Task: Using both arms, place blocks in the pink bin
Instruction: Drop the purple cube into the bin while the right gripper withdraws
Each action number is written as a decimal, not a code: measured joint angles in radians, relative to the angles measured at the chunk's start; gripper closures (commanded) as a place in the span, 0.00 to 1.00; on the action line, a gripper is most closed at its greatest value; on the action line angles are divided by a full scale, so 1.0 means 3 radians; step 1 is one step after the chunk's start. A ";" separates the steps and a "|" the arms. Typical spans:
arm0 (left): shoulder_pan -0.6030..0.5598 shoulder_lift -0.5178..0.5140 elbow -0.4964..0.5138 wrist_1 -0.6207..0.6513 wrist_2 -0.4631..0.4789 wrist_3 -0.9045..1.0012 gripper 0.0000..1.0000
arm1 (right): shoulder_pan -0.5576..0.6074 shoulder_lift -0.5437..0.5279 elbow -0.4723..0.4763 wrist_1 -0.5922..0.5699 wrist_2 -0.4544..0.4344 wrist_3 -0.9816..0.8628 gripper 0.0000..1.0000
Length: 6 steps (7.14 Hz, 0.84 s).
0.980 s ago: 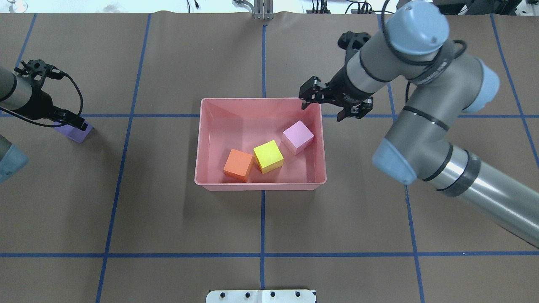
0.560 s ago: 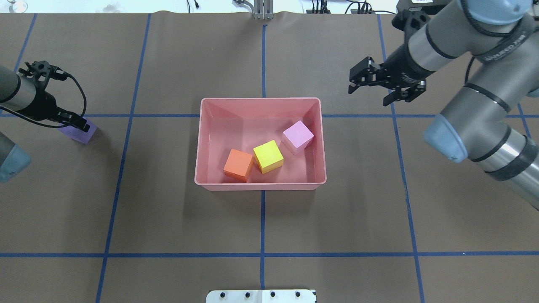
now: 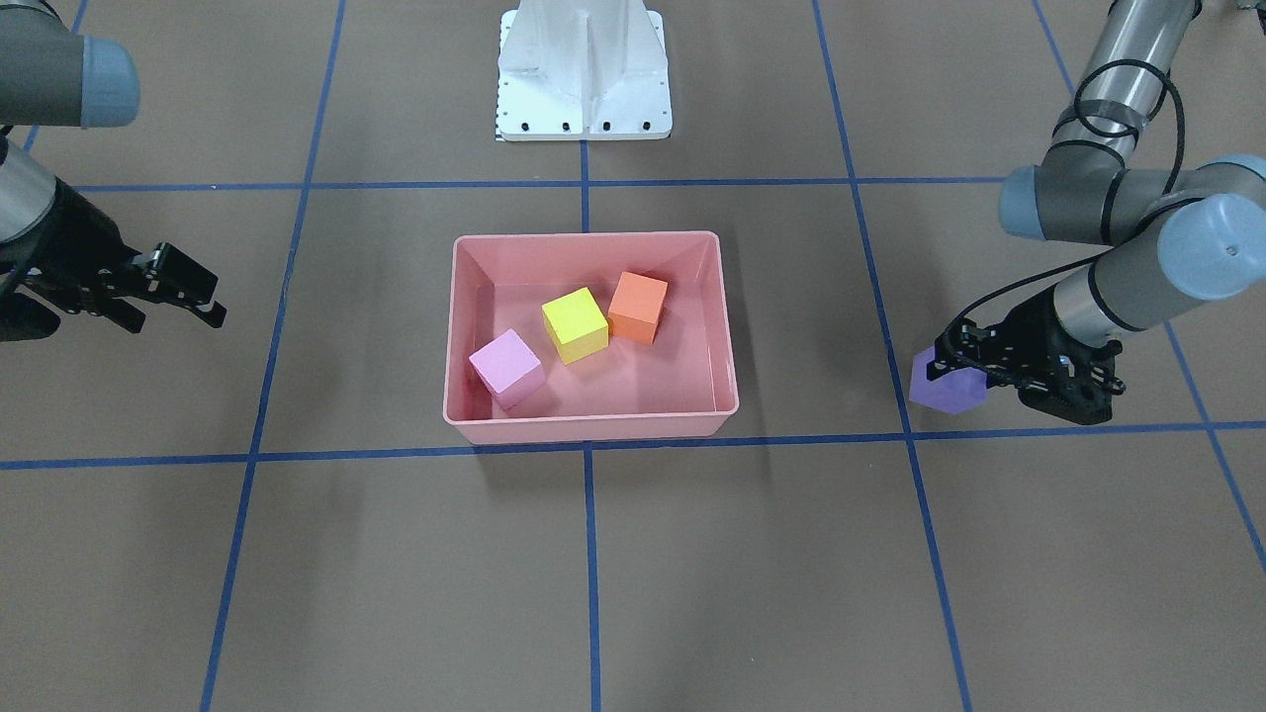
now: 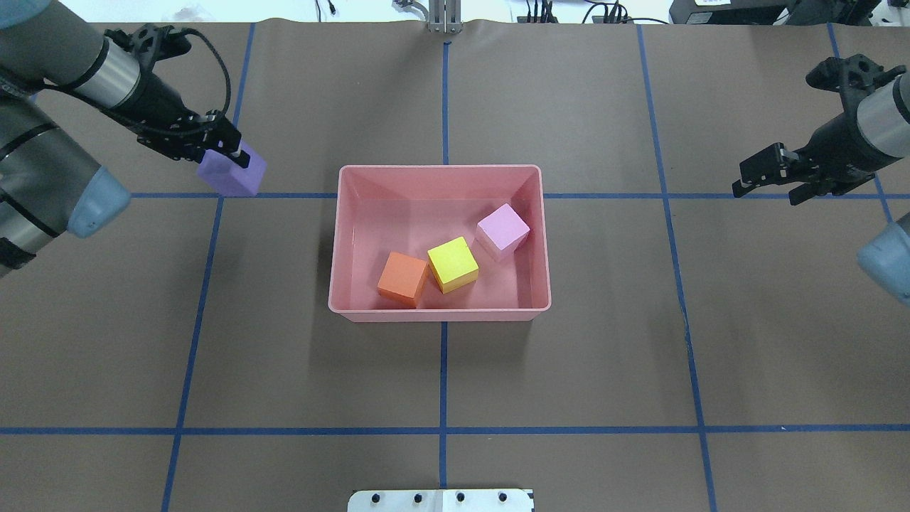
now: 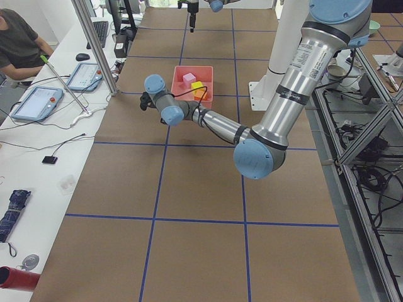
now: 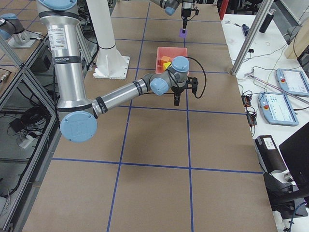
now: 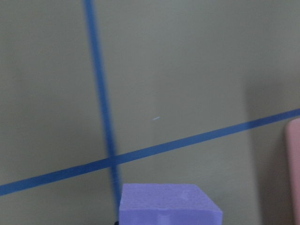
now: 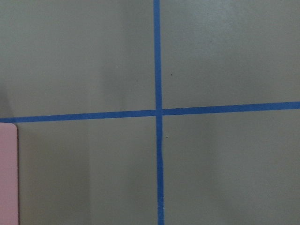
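Note:
The pink bin (image 4: 441, 169) stands mid-table and holds the orange block (image 4: 403, 279), the yellow block (image 4: 453, 264) and the light pink block (image 4: 503, 231). My left gripper (image 4: 229, 158) is shut on the purple block (image 4: 233, 174) and holds it above the table, left of the bin's far left corner. The front view shows the same: the left gripper (image 3: 957, 364), the purple block (image 3: 945, 384) and the bin (image 3: 588, 237). The left wrist view shows the purple block (image 7: 168, 206) and the bin's edge (image 7: 295, 168). My right gripper (image 4: 764, 183) is open and empty, far right of the bin.
The white base pedestal (image 3: 584, 69) stands at the robot's side of the table. Blue tape lines cross the brown table cover. An operator (image 5: 19, 44) sits at a side desk with tablets, beyond the table's far edge.
My left gripper has lifted the purple block and carried it right, toward the bin. My right arm has swung away from the bin's far right corner to the table's right side, still open.

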 measured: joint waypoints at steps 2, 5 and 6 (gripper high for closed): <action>0.0370 -0.0485 -0.0082 0.0017 0.0151 -0.1124 1.00 | 0.0031 -0.0088 -0.0029 0.0001 0.0000 -0.0153 0.00; 0.0891 -0.0714 0.0073 -0.0004 0.0806 -0.1589 0.79 | 0.0035 -0.0113 -0.0055 0.0001 -0.0003 -0.0175 0.00; 0.0924 -0.0712 0.0122 -0.0002 0.0886 -0.1490 0.58 | 0.0035 -0.0126 -0.0060 0.0002 -0.0003 -0.0174 0.00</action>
